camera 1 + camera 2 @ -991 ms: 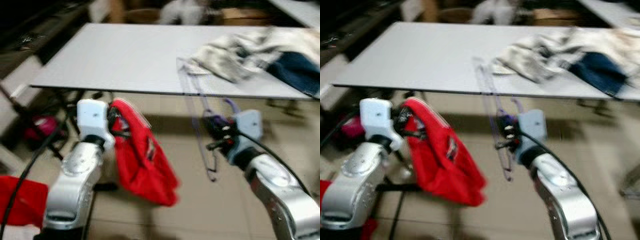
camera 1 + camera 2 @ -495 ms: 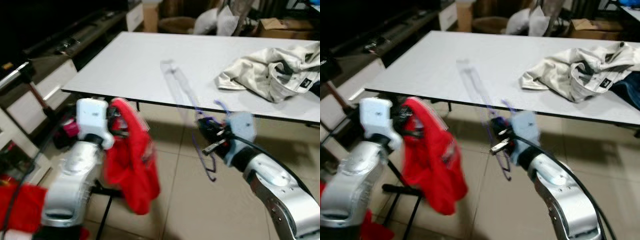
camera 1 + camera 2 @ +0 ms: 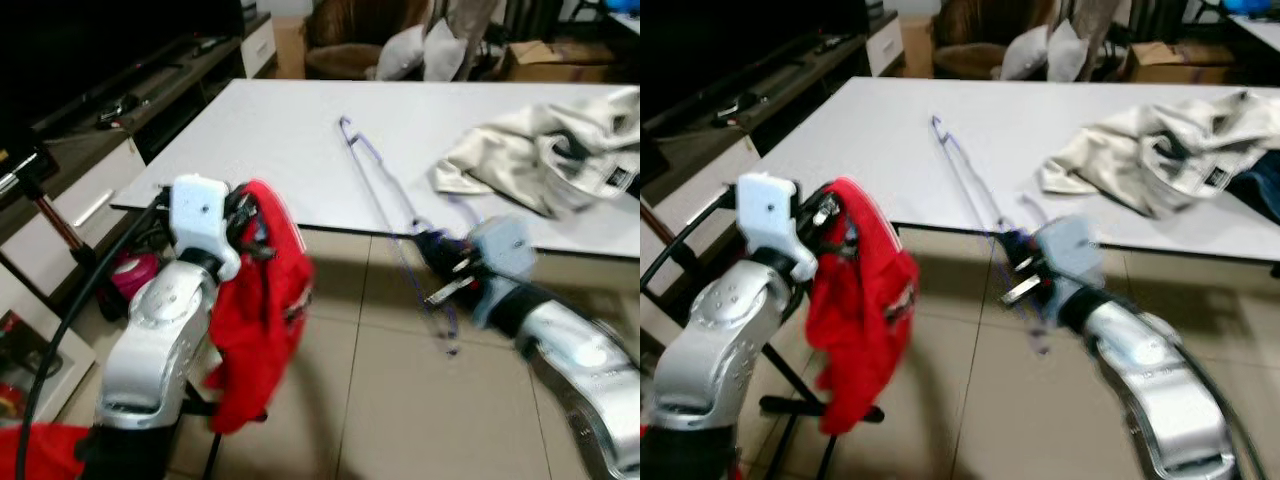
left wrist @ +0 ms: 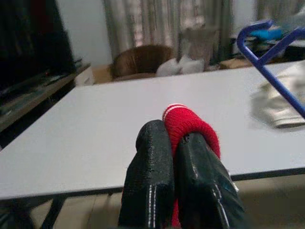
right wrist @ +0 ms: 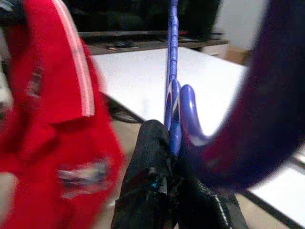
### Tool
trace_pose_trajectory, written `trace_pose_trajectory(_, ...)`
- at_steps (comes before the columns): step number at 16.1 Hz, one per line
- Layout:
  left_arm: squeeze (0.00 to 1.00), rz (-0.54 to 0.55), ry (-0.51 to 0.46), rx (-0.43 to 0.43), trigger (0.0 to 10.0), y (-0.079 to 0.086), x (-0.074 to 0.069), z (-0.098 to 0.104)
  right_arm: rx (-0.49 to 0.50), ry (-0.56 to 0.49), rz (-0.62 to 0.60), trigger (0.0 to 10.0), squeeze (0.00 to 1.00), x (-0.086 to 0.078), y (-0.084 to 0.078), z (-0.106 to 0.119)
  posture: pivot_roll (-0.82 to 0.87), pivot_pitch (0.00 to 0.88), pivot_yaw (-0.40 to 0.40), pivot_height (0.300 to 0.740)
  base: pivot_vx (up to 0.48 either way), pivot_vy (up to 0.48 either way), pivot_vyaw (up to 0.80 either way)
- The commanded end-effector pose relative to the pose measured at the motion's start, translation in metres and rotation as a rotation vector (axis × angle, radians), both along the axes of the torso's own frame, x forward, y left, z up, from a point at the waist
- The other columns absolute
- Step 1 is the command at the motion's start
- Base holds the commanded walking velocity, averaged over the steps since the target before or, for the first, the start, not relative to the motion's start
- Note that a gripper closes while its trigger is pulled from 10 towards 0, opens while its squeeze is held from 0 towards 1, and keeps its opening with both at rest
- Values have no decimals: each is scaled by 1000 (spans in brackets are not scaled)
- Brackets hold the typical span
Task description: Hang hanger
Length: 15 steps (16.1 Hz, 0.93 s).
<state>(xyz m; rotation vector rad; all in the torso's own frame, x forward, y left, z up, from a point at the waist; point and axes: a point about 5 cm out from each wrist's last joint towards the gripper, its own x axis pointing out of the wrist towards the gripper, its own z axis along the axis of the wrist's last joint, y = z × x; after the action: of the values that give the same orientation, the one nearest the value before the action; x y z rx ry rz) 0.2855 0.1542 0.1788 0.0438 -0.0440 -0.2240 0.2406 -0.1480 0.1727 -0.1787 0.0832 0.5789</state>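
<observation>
Left eye view gives me the clearest layout: my left hand [image 3: 238,215] is raised in front of the near edge of the white table [image 3: 270,140], and a red garment [image 3: 262,310] hangs down from it toward the tiled floor [image 3: 360,400]. On the left wrist view I see the two black fingers [image 4: 152,176] pressed together with a red ribbed edge of that garment pinched between them, so that hand is clenched on the cloth.

My right hand [image 3: 443,268] sits lower and to the right, just off the table edge. It grips a blue hanger [image 3: 385,200] whose thin frame slants up over the tabletop, with part of it dropping below the hand. The right wrist view shows its fingers [image 5: 147,181] closed around the blue bars.

Farther back on the table lies a crumpled pale garment [image 3: 545,160]. Beyond the table there are pillows [image 3: 420,50] and a cardboard box [image 3: 550,60].
</observation>
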Motion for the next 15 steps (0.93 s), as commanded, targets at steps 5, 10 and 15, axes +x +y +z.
trace_pose_trajectory(5,0,-25,-38,-12,10000,-5,2,9,-1,-11,19,10000,0,-1,-1,3,-120,0,112,740,343,0,-99)
trace_pose_trajectory(10,0,-5,-66,-8,10000,-2,7,17,-34,-39,81,10000,0,-3,-3,6,-124,0,114,740,347,0,-160)
trace_pose_trajectory(15,0,-14,-89,11,10000,5,25,26,-127,-51,191,10000,0,-4,-17,12,-128,0,116,740,346,0,0)
